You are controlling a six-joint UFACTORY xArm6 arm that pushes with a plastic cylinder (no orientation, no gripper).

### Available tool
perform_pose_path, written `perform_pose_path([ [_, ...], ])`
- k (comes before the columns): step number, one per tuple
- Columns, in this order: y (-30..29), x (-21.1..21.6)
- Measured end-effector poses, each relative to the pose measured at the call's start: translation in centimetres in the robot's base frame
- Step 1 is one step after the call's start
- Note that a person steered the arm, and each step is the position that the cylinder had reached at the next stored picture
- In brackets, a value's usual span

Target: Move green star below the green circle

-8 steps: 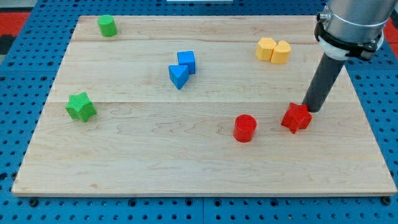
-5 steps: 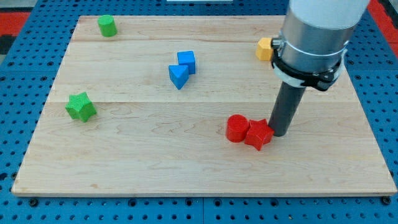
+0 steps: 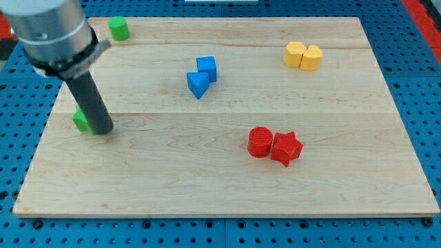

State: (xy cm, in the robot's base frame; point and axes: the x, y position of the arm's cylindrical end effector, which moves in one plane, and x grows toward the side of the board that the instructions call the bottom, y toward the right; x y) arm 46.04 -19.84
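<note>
The green star lies at the board's left side, mostly hidden behind my rod; only its left edge shows. My tip rests at the star's right side, touching or nearly touching it. The green circle stands near the board's top left corner, well above the star and a little to its right.
A blue cube and a blue triangle sit together at the upper middle. A yellow pair sits at the upper right. A red circle and a red star touch each other at the lower right.
My rod swept from the board's right side to its left side. It first pushed the red star left against the red circle, then left it and now stands at the green star.
</note>
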Motion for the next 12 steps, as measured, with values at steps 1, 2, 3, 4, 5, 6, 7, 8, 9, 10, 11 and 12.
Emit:
perform_pose_path([
  [1,1.2,0.5],
  [2,-4.6,0.6],
  [3,-7.5,-0.3],
  [4,-6.1,-2.6],
  [5,-4.0,-9.2],
  [6,1.1,-12.4],
  [7,5.3,-15.0],
  [8,4.8,-12.3],
  [9,1.8,-10.5],
  [10,-2.9,-13.5],
  [11,-0.2,-14.9],
  [12,4.4,-13.2],
])
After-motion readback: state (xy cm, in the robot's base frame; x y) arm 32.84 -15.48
